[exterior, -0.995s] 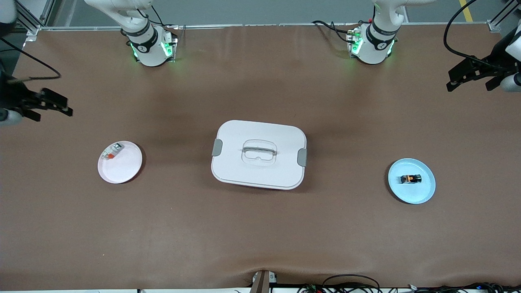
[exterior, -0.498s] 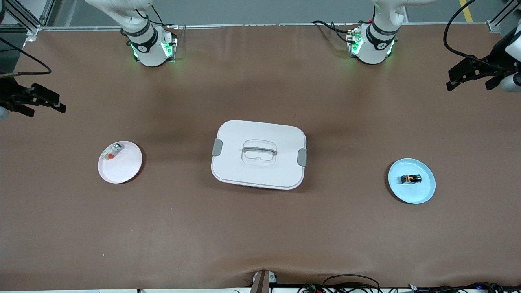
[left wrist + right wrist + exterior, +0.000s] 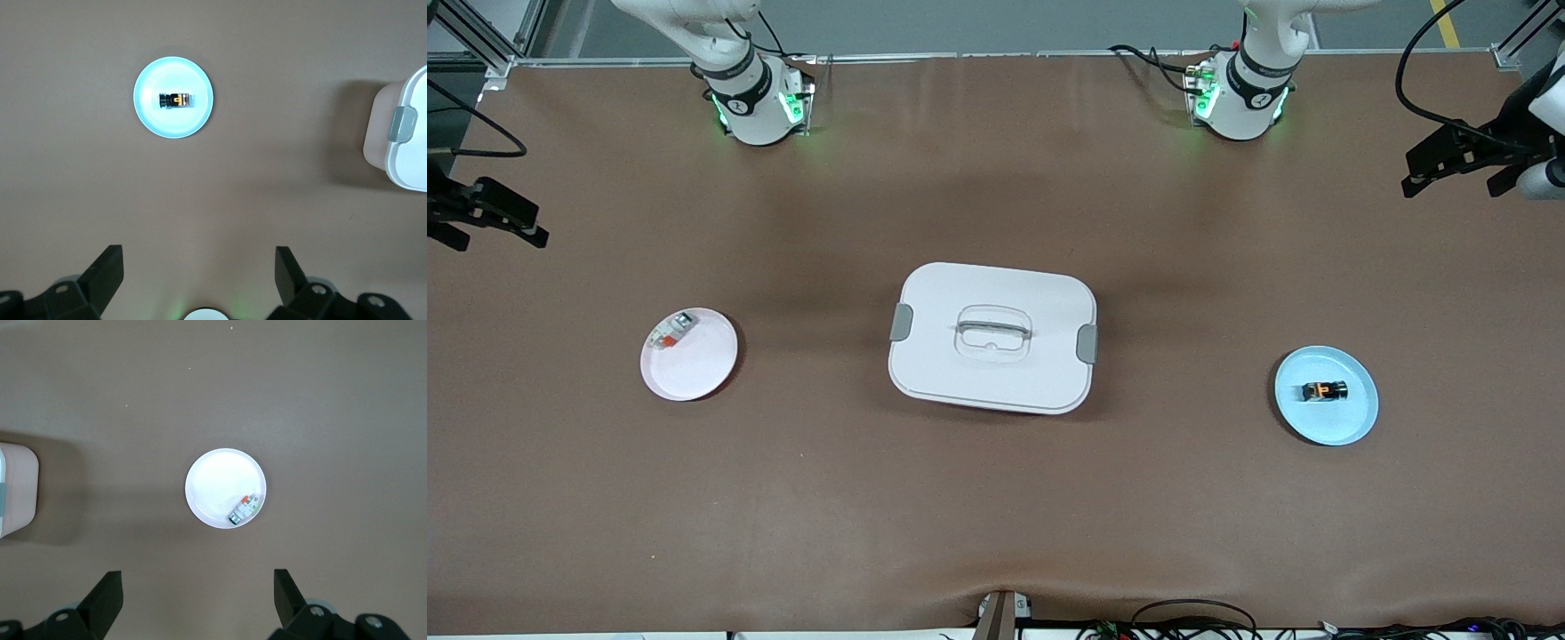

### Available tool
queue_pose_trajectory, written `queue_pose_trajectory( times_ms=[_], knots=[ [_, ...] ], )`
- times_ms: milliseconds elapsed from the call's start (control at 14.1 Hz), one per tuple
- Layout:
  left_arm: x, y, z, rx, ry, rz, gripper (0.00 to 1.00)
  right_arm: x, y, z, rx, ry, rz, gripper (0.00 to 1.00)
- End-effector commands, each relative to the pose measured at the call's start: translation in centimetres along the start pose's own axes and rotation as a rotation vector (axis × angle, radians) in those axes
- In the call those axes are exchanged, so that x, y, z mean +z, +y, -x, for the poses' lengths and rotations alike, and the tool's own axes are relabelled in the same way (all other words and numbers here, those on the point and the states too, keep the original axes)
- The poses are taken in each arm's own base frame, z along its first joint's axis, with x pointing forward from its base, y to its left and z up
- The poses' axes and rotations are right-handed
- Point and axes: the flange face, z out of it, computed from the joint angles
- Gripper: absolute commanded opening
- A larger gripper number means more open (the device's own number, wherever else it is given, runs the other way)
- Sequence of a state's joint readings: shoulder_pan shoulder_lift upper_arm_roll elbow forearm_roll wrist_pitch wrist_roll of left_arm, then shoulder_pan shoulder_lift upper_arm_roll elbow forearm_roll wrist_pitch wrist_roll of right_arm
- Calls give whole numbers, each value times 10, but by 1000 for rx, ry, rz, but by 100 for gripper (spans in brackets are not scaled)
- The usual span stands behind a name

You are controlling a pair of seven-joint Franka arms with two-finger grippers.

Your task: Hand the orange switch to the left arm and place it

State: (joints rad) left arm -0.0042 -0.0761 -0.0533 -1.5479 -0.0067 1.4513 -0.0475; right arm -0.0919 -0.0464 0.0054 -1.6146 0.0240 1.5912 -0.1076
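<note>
The orange switch is a small white piece with a red-orange part. It lies on a white plate toward the right arm's end of the table, and also shows in the right wrist view. The white lidded box stands mid-table between the two plates. My left gripper hangs open and empty high over the left arm's end of the table, apart from the switch. My right gripper is open and empty above the right arm's end. Both wrist views show wide jaws with only bare table between them.
A light blue plate toward the left arm's end holds a tiny black block with an orange face. Grey clips stick out from the box's short sides. Cables lie along the table edge nearest the camera.
My right gripper has drifted outward toward the right arm's end of the table and slightly up the view. The left gripper, the switch and the box have stayed put.
</note>
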Motion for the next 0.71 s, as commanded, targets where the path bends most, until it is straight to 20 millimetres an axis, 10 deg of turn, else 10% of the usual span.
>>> queue_pose_trajectory(
  times_ms=[0, 640],
  knots=[
    [-5, -6, 10, 15, 1, 1, 100, 2, -10, 2, 16, -43, 11, 100],
    [-6, -1, 12, 13, 5, -2, 100, 17, -45, 8, 107, 20, 33, 100]
  ],
)
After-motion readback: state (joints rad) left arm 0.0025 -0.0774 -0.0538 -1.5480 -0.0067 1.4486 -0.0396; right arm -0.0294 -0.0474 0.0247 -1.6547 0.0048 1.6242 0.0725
